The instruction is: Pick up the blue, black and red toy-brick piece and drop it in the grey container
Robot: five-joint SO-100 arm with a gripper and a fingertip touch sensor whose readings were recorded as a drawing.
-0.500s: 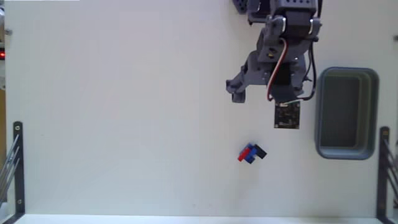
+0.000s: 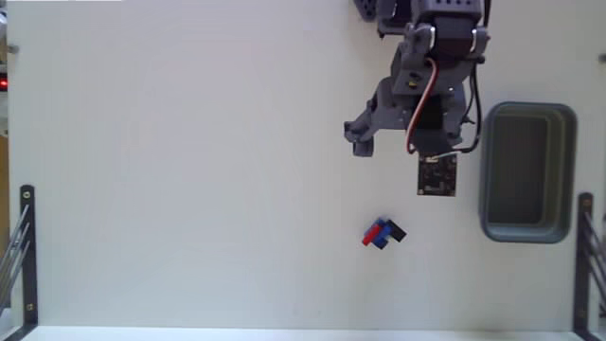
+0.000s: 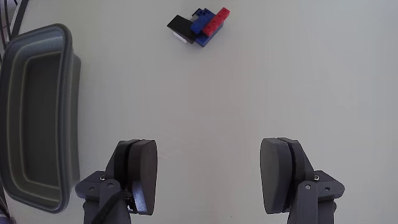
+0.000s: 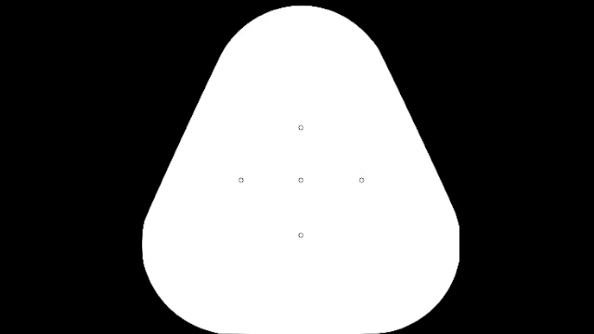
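The toy-brick piece point(image 2: 383, 233), a small cluster of red, blue and black bricks, lies on the white table. In the wrist view the toy-brick piece point(image 3: 200, 26) sits at the top, ahead of the fingers. My gripper point(image 2: 402, 152) hovers above it in the fixed view, open and holding nothing. The wrist view shows my gripper point(image 3: 211, 177) with its two dark fingers point(image 3: 140, 174) wide apart over bare table. The grey container point(image 2: 525, 170) stands empty at the right of the fixed view, beside the arm. In the wrist view the grey container point(image 3: 37, 118) fills the left edge.
A small dark circuit board point(image 2: 436, 175) hangs off the wrist, between the gripper and the brick piece. Thin black metal frames stand at the left edge point(image 2: 26, 246) and right edge point(image 2: 583, 246) of the table.
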